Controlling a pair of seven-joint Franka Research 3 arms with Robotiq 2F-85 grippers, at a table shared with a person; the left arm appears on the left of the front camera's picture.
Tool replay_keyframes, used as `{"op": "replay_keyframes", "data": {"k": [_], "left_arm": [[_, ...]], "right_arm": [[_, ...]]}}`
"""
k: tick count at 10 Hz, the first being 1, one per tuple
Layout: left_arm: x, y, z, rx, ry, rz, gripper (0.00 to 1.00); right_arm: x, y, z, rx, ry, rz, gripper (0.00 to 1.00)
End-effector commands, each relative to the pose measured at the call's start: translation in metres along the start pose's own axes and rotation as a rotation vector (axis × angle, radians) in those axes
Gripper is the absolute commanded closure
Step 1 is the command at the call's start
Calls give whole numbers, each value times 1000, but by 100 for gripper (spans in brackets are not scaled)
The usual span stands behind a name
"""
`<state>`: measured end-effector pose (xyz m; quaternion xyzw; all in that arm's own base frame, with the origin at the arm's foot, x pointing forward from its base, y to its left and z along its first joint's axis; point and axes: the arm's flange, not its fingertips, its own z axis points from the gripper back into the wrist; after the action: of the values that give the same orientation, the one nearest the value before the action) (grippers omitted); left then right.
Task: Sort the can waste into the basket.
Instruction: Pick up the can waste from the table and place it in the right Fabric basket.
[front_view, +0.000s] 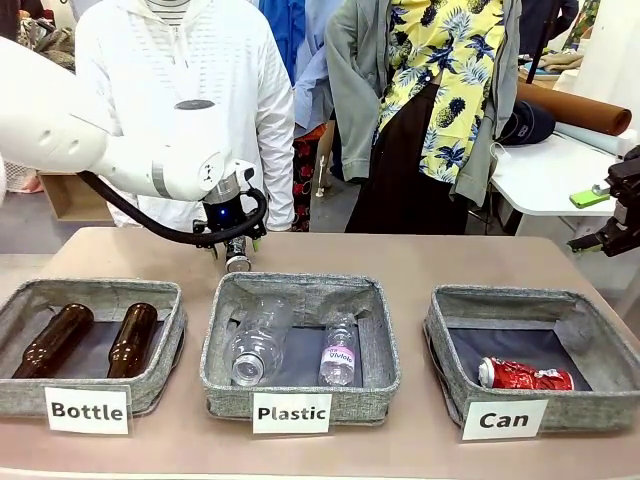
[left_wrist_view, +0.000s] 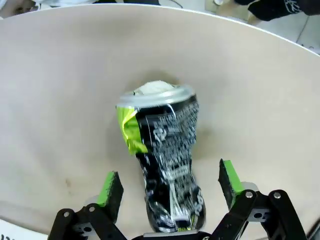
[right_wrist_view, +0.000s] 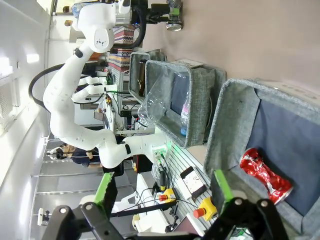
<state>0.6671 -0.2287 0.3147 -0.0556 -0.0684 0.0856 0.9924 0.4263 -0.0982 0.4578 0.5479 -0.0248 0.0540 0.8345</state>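
Beige table (front_view: 420, 265), people (front_view: 200, 90) far side. We note left gripper (left_wrist_view: 170, 187) open astride black can (left_wrist_view: 167, 145); right gripper (right_wrist_view: 162, 190) open, empty, cropped in front view.

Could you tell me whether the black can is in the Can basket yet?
Not yet: the black can rests on the table, between the fingers of the open left gripper.

Crushed red can (front_view: 525, 376) on its side in grey "Can" basket (front_view: 592, 408); crushed black can (left_wrist_view: 167, 160) on its side on table (left_wrist_view: 60, 100)
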Motion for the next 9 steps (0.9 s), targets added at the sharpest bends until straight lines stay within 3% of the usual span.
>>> {"op": "replay_keyframes", "data": {"k": [1,2,3,4,5,6,9], "left_arm": [[11,-3,-1,15,15,27,0],[11,-4,0,13,12,29,0],[12,-3,1,19,14,37,13],[12,-3,0,16,21,42,59],[12,-3,-1,18,21,41,73],[11,-4,-2,23,23,37,100],[13,-2,-2,30,29,43,96]], "right_arm": [[-1,0,2,-4,4,23,0],[-1,0,2,-4,4,23,0],[-1,0,2,-4,4,23,0],[-1,0,2,-4,4,23,0],[-1,0,2,-4,4,23,0],[-1,0,2,-4,4,23,0],[-1,0,2,-4,4,23,0]]}}
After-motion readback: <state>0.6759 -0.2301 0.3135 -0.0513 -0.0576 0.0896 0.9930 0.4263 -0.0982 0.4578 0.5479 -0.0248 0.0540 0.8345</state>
